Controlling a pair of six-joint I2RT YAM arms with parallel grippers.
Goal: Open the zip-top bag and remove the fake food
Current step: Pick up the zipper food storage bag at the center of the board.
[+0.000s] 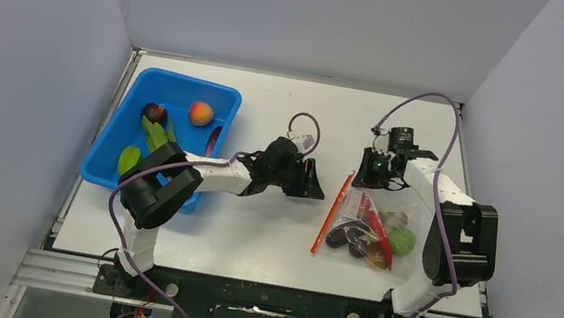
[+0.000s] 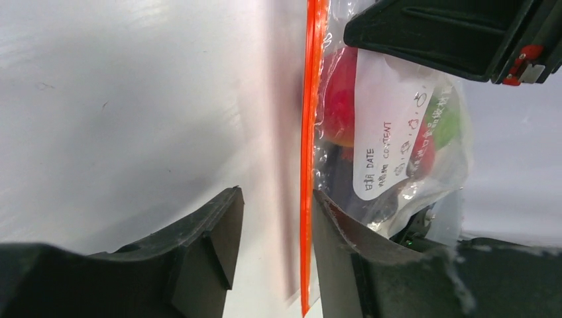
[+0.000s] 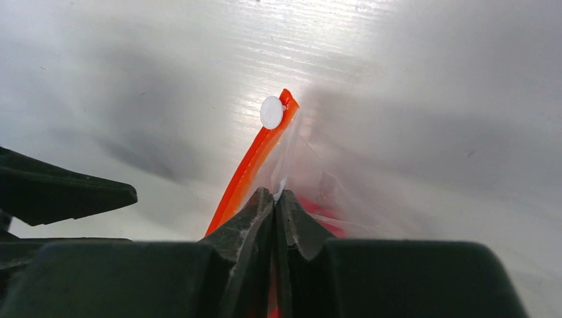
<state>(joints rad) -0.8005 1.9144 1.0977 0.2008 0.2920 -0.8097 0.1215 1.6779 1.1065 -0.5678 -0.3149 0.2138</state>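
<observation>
The zip-top bag (image 1: 377, 218) lies on the table's right side, its orange-red zipper strip (image 1: 331, 215) along its left edge. The fake food is inside it: a green ball (image 1: 402, 241), red pieces (image 1: 376, 224) and dark pieces (image 1: 339, 234). My right gripper (image 1: 374, 172) is shut on the bag's clear plastic at its far end, beside the strip (image 3: 255, 159) and its white tab (image 3: 271, 112). My left gripper (image 1: 314, 184) is open just left of the bag. In the left wrist view the strip (image 2: 308, 132) runs between its fingers, close to the right fingertip (image 2: 331, 218).
A blue bin (image 1: 111, 152) at the left holds an orange-pink peach (image 1: 200, 113), long green pods (image 1: 153, 136) and a dark round piece (image 1: 153, 112). Grey walls close in the table on three sides. The bag carries a white date label (image 2: 388, 132).
</observation>
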